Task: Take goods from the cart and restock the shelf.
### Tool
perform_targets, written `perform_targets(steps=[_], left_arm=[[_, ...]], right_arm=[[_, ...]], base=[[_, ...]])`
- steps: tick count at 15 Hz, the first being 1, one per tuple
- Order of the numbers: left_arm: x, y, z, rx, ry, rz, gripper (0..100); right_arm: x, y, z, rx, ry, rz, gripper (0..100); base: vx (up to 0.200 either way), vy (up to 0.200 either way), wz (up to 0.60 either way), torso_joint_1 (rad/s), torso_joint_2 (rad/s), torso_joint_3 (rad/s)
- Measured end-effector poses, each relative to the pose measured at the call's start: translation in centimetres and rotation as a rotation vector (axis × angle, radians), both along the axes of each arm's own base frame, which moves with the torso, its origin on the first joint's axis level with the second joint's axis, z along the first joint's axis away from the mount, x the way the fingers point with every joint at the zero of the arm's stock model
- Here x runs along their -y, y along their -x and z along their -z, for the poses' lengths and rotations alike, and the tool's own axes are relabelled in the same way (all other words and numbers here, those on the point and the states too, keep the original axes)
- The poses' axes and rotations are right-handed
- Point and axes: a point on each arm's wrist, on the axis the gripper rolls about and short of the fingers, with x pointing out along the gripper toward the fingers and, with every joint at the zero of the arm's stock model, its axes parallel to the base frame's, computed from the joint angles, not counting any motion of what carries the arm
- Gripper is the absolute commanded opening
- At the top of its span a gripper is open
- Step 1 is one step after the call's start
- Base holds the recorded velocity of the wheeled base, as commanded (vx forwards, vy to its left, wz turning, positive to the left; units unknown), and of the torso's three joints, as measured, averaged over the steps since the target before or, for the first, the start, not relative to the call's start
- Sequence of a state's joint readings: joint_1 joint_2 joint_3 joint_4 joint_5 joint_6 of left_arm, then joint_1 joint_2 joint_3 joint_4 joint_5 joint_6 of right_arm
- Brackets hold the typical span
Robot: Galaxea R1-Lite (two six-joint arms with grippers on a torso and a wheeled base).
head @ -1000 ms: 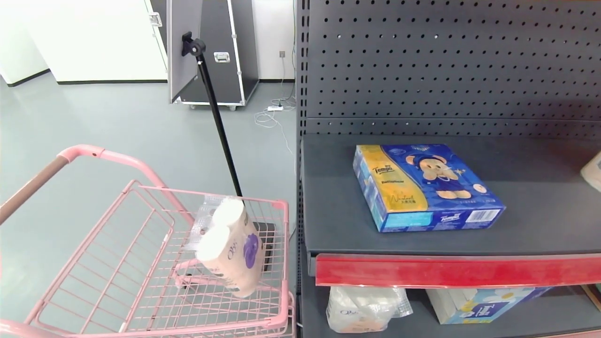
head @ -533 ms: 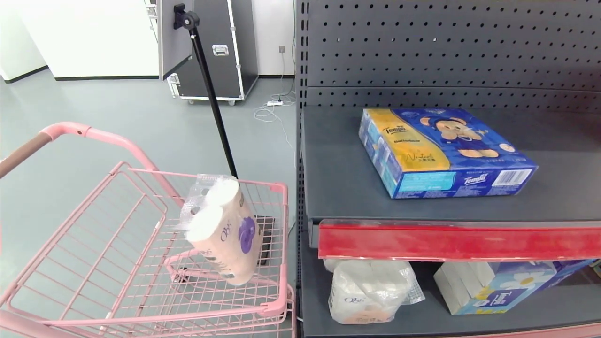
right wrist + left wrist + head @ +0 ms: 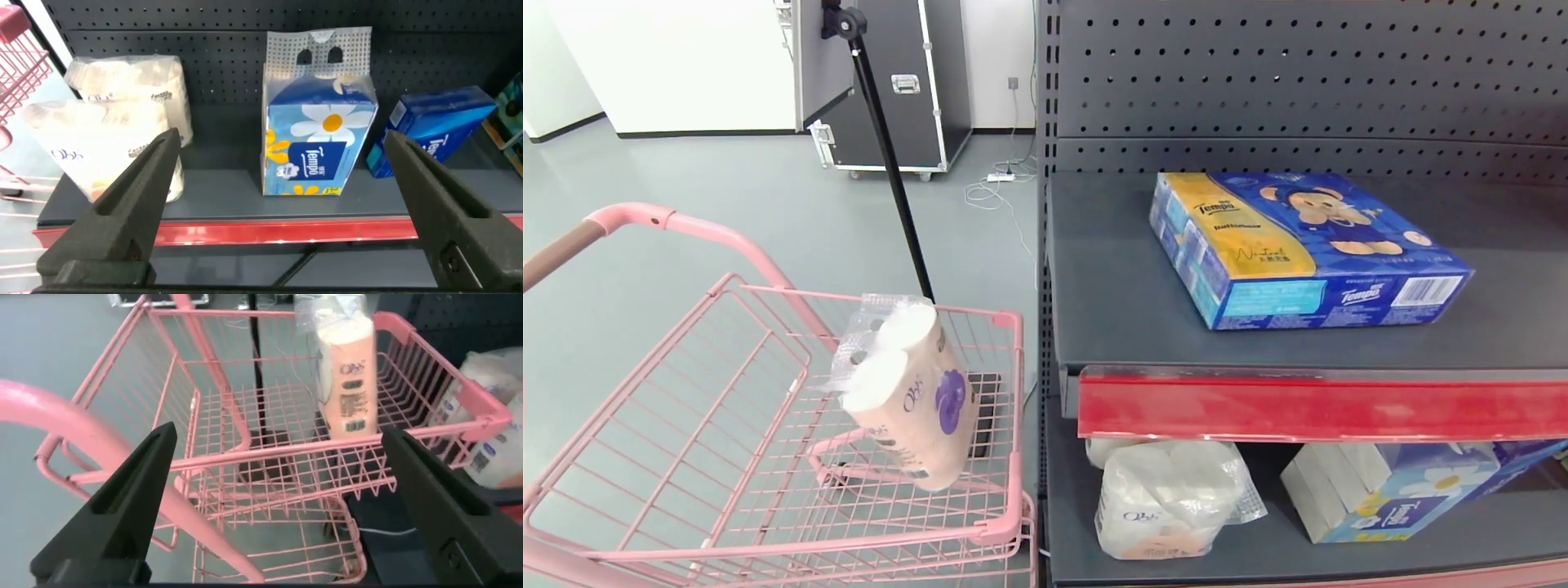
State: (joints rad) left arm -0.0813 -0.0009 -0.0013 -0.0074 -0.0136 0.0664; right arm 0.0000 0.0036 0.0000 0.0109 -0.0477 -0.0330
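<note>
The left gripper (image 3: 276, 508) and the right gripper (image 3: 276, 214) are seen with jaws spread wide, nothing held. Inside the pink cart (image 3: 1015, 457), leaned upright against the wall nearest the shelf (image 3: 1127, 327), the film-wrapped roll pack (image 3: 911, 392) is judged light, squashy and slippery. It is best gripped across its narrow middle.

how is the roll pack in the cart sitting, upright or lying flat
Standing on end, slightly tilted: the roll pack has its roll ends facing up and its base down on the cart floor.
</note>
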Motion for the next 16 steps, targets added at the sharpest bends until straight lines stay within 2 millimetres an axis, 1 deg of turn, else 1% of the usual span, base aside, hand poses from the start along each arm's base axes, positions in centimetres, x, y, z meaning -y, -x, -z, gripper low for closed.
perform_targets(steps=[1, 2, 4, 6, 7, 9, 11, 14, 16], left_arm=[[0.0, 0.2, -0.6, 0.021, 0.001, 0.018, 100], [0.0, 0.5, -1.9, 0.056, 0.018, 0.040, 100], [0.0, 1.0, -5.5, 0.095, 0.056, 0.104, 100], [0.2, -0.2, -8.2, 0.028, 0.071, 0.161, 100], [0.4, -1.3, -9.3, -0.028, 0.077, 0.176, 100], [0.8, -4.4, -11.3, -0.153, 0.085, 0.195, 100], [1.5, -8.2, -12.4, -0.290, 0.096, 0.222, 100], [3.3, -14.0, -12.3, -0.444, 0.145, 0.272, 100], [5.0, -17.5, -11.3, -0.509, 0.162, 0.298, 100]], right_arm=[[0.0, 0.0, 0.0, 0.000, -0.001, 0.000, 100], [0.0, 0.0, 0.0, 0.000, 0.000, 0.000, 100], [0.0, 0.0, 0.0, 0.000, 0.000, 0.000, 100], [0.0, 0.0, 0.0, 0.000, 0.000, 0.000, 100], [0.0, 0.0, 0.0, 0.000, -0.001, 0.000, 100], [0.0, 0.0, 0.0, 0.000, -0.001, 0.000, 100], [0.0, 0.0, 0.0, 0.000, 0.000, 0.000, 100], [0.0, 0.0, 0.0, 0.000, -0.001, 0.000, 100], [0.0, 0.0, 0.0, 0.000, -0.001, 0.000, 100]], base=[[0.000, 0.000, 0.00, 0.000, 0.00, 0.000], [0.000, 0.000, 0.00, 0.000, 0.00, 0.000], [0.000, 0.000, 0.00, 0.000, 0.00, 0.000], [0.000, 0.000, 0.00, 0.000, 0.00, 0.000], [0.000, 0.000, 0.00, 0.000, 0.00, 0.000], [0.000, 0.000, 0.00, 0.000, 0.00, 0.000], [0.000, 0.000, 0.00, 0.000, 0.00, 0.000], [0.000, 0.000, 0.00, 0.000, 0.00, 0.000], [0.000, 0.000, 0.00, 0.000, 0.00, 0.000]])
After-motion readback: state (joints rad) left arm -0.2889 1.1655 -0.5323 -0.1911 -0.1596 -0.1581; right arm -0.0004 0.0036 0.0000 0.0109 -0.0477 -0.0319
